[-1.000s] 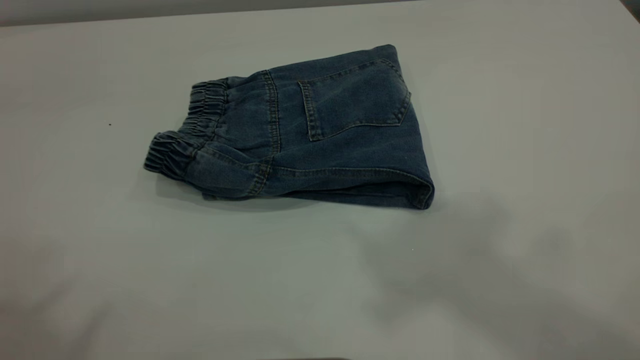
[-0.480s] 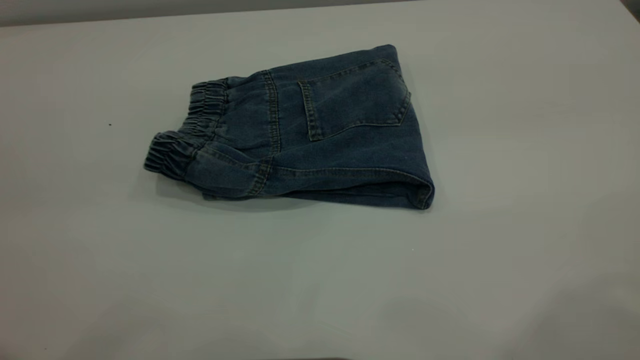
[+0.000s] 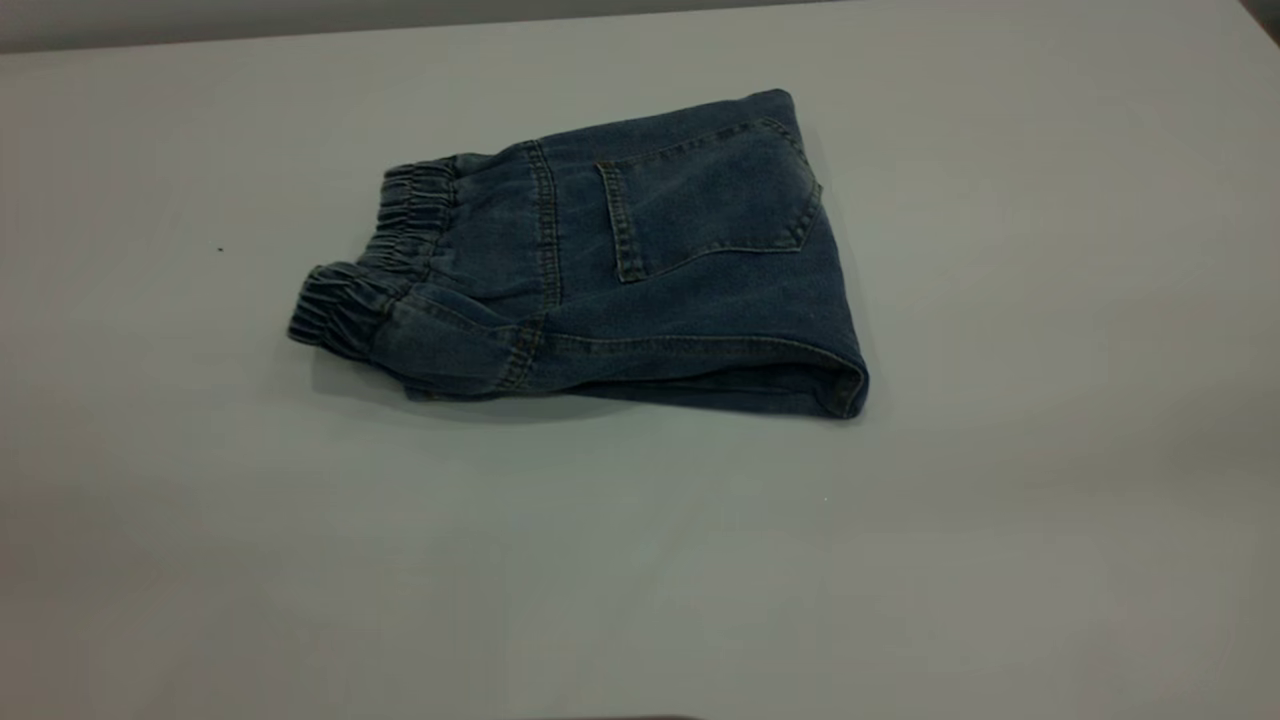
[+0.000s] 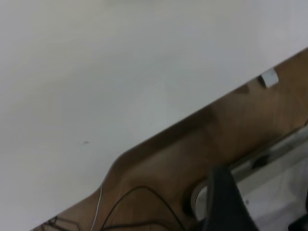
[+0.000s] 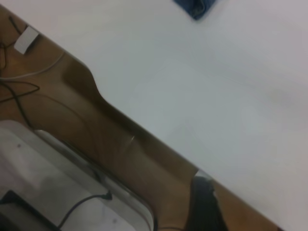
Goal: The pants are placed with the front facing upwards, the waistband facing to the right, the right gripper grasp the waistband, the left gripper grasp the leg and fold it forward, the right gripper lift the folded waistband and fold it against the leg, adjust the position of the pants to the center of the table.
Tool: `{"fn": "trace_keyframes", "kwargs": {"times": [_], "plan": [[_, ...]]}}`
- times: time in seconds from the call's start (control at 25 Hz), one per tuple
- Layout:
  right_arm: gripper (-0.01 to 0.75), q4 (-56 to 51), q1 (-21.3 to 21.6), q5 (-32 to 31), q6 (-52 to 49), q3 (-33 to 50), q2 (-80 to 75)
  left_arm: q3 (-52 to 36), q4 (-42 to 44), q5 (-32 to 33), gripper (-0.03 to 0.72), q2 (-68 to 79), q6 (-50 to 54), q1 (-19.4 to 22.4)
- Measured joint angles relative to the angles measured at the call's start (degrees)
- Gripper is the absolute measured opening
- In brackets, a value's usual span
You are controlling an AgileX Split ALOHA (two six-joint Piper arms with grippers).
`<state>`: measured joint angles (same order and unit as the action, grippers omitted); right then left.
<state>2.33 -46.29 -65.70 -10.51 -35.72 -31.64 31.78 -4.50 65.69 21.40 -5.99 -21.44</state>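
The pants (image 3: 620, 270) lie folded into a compact blue denim bundle on the white table (image 3: 640, 560), slightly back of centre. The ruched waistband (image 3: 385, 250) sits at the bundle's left end and a patch back pocket (image 3: 705, 200) faces up. The fold's thick rolled edge (image 3: 840, 385) is at the near right. Neither arm appears in the exterior view. The left wrist view holds a dark part of my left gripper (image 4: 224, 202) beyond the table's edge (image 4: 159, 132). The right wrist view holds a dark part of my right gripper (image 5: 204, 207) off the table, with a corner of the pants (image 5: 195, 7) far away.
Past the table's edge the wrist views show a brown floor with black cables (image 4: 139, 202), more cables (image 5: 14, 89) and a small white tag (image 5: 26, 39). A tiny dark speck (image 3: 220, 249) marks the table left of the pants.
The soft shadows over the table's near right part have faded away. The pants have not moved.
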Motion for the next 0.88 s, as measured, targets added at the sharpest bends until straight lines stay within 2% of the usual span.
{"fn": "trace_keyframes", "kwargs": {"times": [0.24,0.44,0.88], "plan": [[0.401,-0.4,0.0,0.7,-0.2,8.3,11.4,-2.7,-0.1,-1.0,0.358,-4.4,2.0,0.0],[0.401,-0.5,0.0,1.2,-0.3,8.5,17.4,-2.7,0.0,-2.0,0.358,-5.2,2.0,0.0],[0.401,-0.4,0.0,1.2,-0.3,8.5,17.8,-2.7,0.0,-2.2,0.358,-5.2,2.0,0.0]]}}
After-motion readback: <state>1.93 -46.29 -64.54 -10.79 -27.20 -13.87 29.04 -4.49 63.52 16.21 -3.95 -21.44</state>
